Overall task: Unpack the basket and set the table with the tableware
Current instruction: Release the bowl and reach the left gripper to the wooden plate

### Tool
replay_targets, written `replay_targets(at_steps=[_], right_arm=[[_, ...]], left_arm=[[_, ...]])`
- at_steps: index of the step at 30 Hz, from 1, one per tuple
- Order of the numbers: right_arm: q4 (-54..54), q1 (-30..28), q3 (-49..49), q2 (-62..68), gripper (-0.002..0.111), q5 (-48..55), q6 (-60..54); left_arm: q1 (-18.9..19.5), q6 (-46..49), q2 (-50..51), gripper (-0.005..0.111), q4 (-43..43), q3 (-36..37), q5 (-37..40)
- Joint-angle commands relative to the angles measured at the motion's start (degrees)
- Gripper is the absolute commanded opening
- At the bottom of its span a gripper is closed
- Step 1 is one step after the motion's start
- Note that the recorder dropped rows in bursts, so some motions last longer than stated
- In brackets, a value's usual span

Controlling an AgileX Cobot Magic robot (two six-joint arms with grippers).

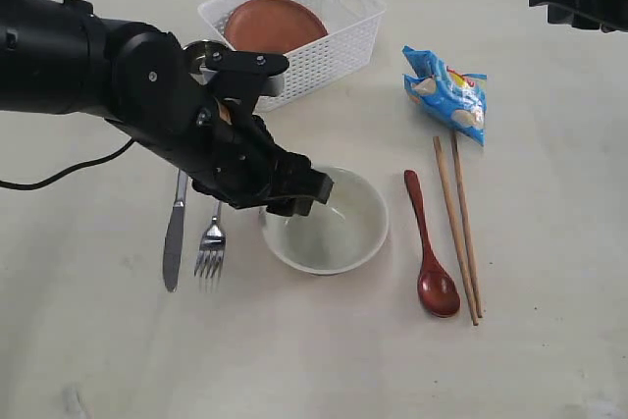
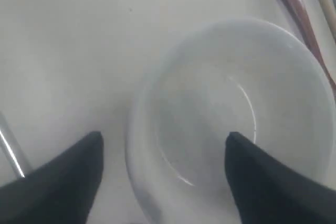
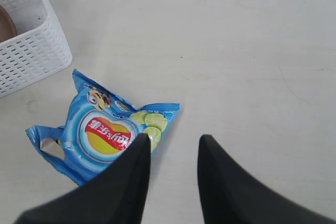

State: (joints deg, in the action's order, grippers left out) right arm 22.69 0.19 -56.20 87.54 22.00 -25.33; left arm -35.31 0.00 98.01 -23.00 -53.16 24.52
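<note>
I have the left gripper low over the bowl, at the part of the rim nearest the fork. In the left wrist view its 2 fingers stand wide apart, 1 outside the wall above the table and 1 over the inside. The rim runs between them and neither pad presses on it, so I read this claw as spread and holding nothing. The bowl sits upright on the table, near the middle of the exterior view. To its left lie the fork and then the knife, side by side and apart from each other. To its right lies the spoon, its scoop toward the near edge, and just beyond it the 2 chopsticks lie close together. The blue bag rests at their far tips. The basket stands at the far side with the plate inside it. Beside the basket, something steel shows behind my left arm, probably the cup, though most of it is hidden. The right gripper hangs above bare table next to the bag, its fingers a narrow gap apart with nothing between them.
</note>
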Motion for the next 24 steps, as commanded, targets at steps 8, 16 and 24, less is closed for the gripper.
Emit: replay_targets(at_steps=[8,16,24], right_arm=[[0.2,-0.4,0.1,-0.4,0.030,0.1,-0.3],[0.2,-0.4,0.1,-0.4,0.030,0.0,-0.3],[0.2,-0.4,0.2,-0.4,0.030,-0.5,-0.3]], left_arm=[[3.4,-7.1,-7.9,0.068,16.3,-10.6,1.8],[16.2,-3.0,0.3,0.077,17.1,-30.0,19.4],[19.4,10.9,22.7,0.077,13.5,-54.6,35.9]])
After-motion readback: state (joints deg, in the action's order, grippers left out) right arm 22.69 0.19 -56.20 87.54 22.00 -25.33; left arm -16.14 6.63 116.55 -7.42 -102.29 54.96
